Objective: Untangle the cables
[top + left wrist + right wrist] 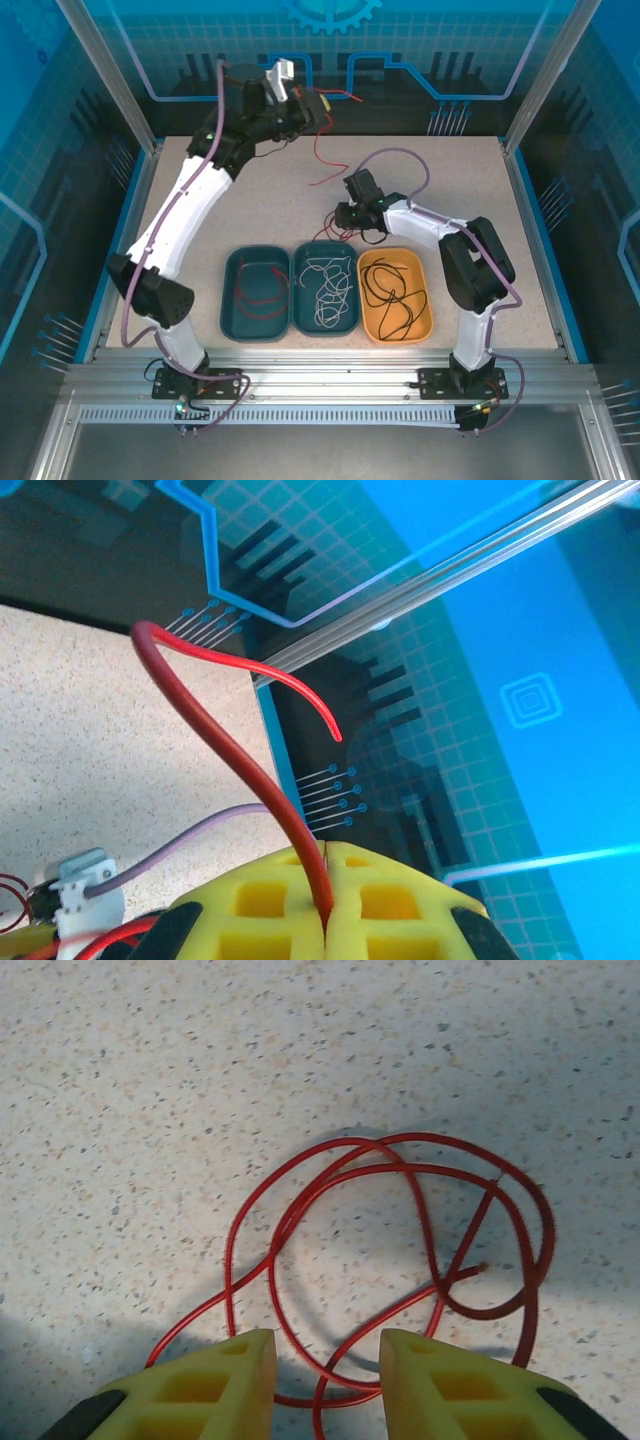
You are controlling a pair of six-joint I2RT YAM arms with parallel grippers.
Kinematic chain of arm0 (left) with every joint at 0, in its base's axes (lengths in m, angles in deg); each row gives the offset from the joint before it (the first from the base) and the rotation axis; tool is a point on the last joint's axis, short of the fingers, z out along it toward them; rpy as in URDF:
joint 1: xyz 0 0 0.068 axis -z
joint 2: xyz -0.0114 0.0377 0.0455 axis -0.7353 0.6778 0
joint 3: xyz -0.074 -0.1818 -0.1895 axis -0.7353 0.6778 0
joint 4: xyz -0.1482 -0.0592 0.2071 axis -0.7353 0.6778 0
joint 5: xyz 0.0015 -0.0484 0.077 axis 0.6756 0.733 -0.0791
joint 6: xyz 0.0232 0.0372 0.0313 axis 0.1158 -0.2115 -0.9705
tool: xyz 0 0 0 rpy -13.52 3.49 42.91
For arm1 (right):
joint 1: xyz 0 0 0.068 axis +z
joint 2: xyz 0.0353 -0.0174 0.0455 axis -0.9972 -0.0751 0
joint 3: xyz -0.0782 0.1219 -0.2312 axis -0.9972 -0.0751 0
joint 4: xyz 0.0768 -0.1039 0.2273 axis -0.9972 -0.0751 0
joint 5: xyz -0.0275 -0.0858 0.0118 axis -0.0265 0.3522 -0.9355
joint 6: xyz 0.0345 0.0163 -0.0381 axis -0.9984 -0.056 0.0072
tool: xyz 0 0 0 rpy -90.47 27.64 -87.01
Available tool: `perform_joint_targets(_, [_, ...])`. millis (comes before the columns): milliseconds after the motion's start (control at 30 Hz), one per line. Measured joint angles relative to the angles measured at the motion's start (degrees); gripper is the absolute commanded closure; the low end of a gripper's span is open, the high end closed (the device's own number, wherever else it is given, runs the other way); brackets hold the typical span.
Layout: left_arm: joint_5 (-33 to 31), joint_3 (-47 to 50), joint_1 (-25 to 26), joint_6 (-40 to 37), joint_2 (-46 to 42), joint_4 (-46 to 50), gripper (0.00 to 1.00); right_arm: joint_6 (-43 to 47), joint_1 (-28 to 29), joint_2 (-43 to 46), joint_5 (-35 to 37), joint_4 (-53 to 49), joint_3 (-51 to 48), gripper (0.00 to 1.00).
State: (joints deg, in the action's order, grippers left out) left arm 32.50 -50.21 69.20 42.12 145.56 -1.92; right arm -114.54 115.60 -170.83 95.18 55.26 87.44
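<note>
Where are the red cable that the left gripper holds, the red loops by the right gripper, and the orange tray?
held red cable [215, 730], left wrist view, on its rising strand.
red loops [440, 1288], right wrist view, where strands cross.
orange tray [432, 295], top external view, on its right rim.

Thin red cable [440, 1285] — loose overlapping loops — lying flat.

Glossy red cable [228, 752], matt speckled table [200, 1080], smooth orange plastic tray [398, 252], brushed metal rail [300, 385]
</note>
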Motion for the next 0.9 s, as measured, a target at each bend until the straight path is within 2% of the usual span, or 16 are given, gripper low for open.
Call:
perform_joint_targets(167, [0.1, 6.8, -2.3, 0.6, -8.1, -2.6, 1.00, 0.0, -1.8, 0.0, -0.4, 0.2, 0.0, 0.68])
perform_joint_targets(267, [0.1, 9.9, -3.1, 1.0, -11.5, -3.5, 1.00, 0.0, -2.3, 0.0, -0.8, 0.1, 0.0, 0.64])
perform_joint_targets(467, [0.2, 16.3, -4.4, -0.6, -16.9, -2.7, 1.00, 1.0, -2.3, 0.9, -1.1, -1.1, 0.0, 0.37])
perform_joint_targets(600, [0.1, 22.3, -4.5, -3.8, -21.8, -0.1, 1.00, 2.1, -2.3, 3.1, -1.1, -2.8, 0.8, 0.28])
perform_joint_targets(800, [-2.2, 35.1, -4.5, -8.2, -33.5, 7.4, 1.00, 3.9, -2.3, 7.2, -1.1, -5.1, 3.2, 0.16])
perform_joint_targets(900, [-3.6, 41.8, -4.5, -8.2, -40.1, 11.0, 1.00, 4.6, -2.3, 9.7, -1.1, -6.1, 3.3, 0.00])
